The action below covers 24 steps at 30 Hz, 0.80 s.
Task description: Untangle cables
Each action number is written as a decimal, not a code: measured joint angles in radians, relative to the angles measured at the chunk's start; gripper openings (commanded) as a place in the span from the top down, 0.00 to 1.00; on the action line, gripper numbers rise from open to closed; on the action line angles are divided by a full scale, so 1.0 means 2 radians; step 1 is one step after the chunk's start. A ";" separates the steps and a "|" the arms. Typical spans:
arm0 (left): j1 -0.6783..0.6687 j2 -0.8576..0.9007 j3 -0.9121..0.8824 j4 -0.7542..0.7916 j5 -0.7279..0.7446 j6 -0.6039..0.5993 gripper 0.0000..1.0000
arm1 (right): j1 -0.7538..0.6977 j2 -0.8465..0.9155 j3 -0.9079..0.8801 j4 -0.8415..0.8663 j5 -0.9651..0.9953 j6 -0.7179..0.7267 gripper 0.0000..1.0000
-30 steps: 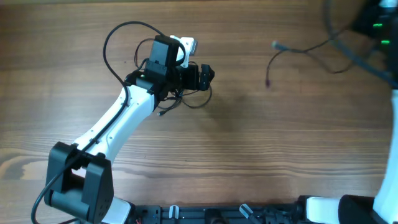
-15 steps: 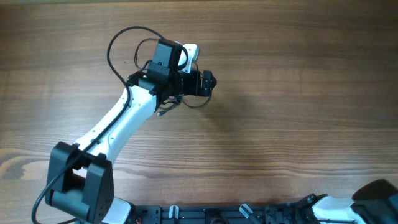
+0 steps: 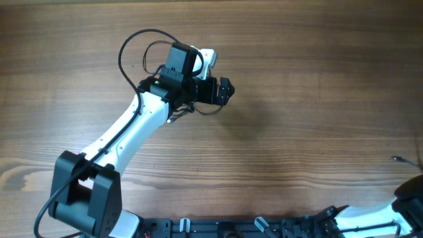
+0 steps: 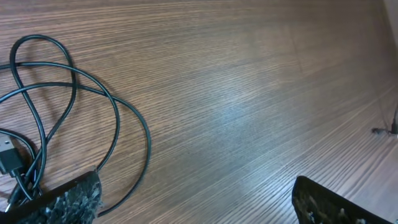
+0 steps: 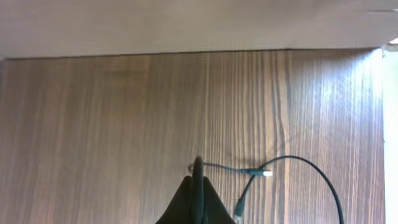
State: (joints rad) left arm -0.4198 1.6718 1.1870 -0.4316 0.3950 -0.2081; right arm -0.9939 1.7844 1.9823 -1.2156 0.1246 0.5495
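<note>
Thin black cables [image 4: 68, 93] lie in loose loops at the left of the left wrist view, with a plug [image 4: 9, 153] at the edge. From overhead they [image 3: 198, 110] peek out from under the left wrist. My left gripper [image 4: 193, 205] is open just to the right of those loops, with bare wood between its fingers [image 4: 65, 199]; overhead it [image 3: 223, 90] points right. My right gripper [image 5: 198, 186] is shut on a black cable [image 5: 198, 169]. That cable's free length [image 5: 317, 171] and its metallic plug ends [image 5: 264, 173] lie on the wood beyond the gripper.
The left arm's own thick black wire [image 3: 125, 49] arcs above its wrist. The right arm [image 3: 410, 198] sits at the bottom right corner, with a cable tip [image 3: 396, 158] just above it. The table's far edge [image 5: 186, 55] meets a pale wall in the right wrist view.
The right arm has swung from the top right corner to the bottom right corner, taking its cable along. The left gripper has drifted slightly to the right and stays open.
</note>
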 measured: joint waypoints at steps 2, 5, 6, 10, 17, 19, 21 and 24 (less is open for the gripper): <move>0.000 0.000 0.000 -0.001 0.000 0.000 0.00 | 0.000 0.002 -0.018 0.021 0.005 0.012 0.96; 0.000 0.000 0.000 -0.002 0.002 0.000 0.00 | 0.000 0.013 -0.102 0.098 -0.008 0.019 0.96; 0.000 0.000 0.000 -0.002 0.002 0.000 0.00 | 0.000 0.019 -0.125 0.114 -0.016 0.019 0.96; 0.000 0.000 0.000 -0.002 0.004 0.000 0.00 | 0.001 0.031 -0.170 0.146 -0.029 0.024 0.96; 0.000 0.000 0.000 -0.001 0.004 0.000 0.00 | 0.001 0.105 -0.216 0.157 -0.033 0.034 0.96; 0.000 0.000 0.000 0.000 0.004 0.000 0.00 | 0.002 0.108 -0.218 0.153 -0.034 0.034 0.95; 0.000 0.000 0.000 0.006 0.004 -0.002 0.00 | 0.007 0.108 -0.219 0.150 -0.034 0.034 0.96; 0.000 0.000 0.000 0.008 0.004 -0.002 0.00 | 0.020 0.108 -0.219 0.147 -0.034 0.034 0.96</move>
State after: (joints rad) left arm -0.4198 1.6718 1.1870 -0.4164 0.4023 -0.2115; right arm -0.9546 2.0003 1.5452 -0.9222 0.0566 0.6174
